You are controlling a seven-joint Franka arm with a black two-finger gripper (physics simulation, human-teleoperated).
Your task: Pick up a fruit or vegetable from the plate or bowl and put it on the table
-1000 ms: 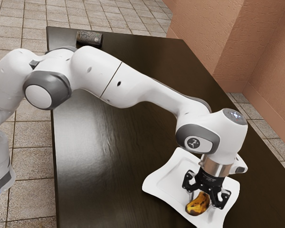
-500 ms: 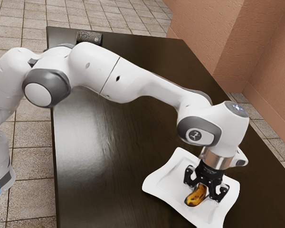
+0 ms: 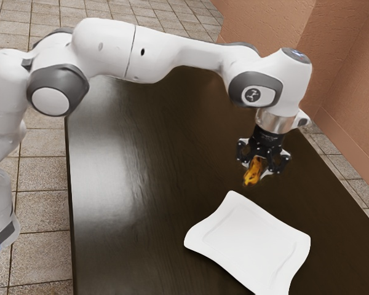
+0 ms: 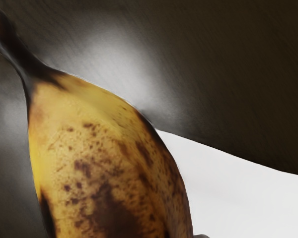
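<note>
1. Grip slip. Jaws clamped on the banana point(image 3: 254, 172), one on each side, fruit up in the air, clear of the plate point(image 3: 252, 246). Skin is smooth and curved, so a quick swing of the arm point(image 3: 184, 52) could work it loose.

2. Twist in the grip. Banana hangs tilted, one end well below the jaws. If that low end meets the counter point(image 3: 135, 233) first, it could pivot or get shoved up between them. Slow descent probably best.

3. Wrong landing spot. Wrist view has bare counter past the stem point(image 4: 15, 49) but white plate close by the body too. Let go with too little sideways clearance and it could end up on the rim, half on, half off. Likely needs to go further out over bare wood before lowering.

4. Dropped from height. Visible gap down to the counter. Opening early means a bounce, maybe a roll, since the fruit is rounded and won't sit flat at once.

5. Overshoot. Counter's long edge is on the exterior view's right, floor point(image 3: 40, 212) below. Carry too far that way and a rolling banana could go over.

6. Plate bump. Coming down low and close, jaws might catch the raised rim and push it.
</note>
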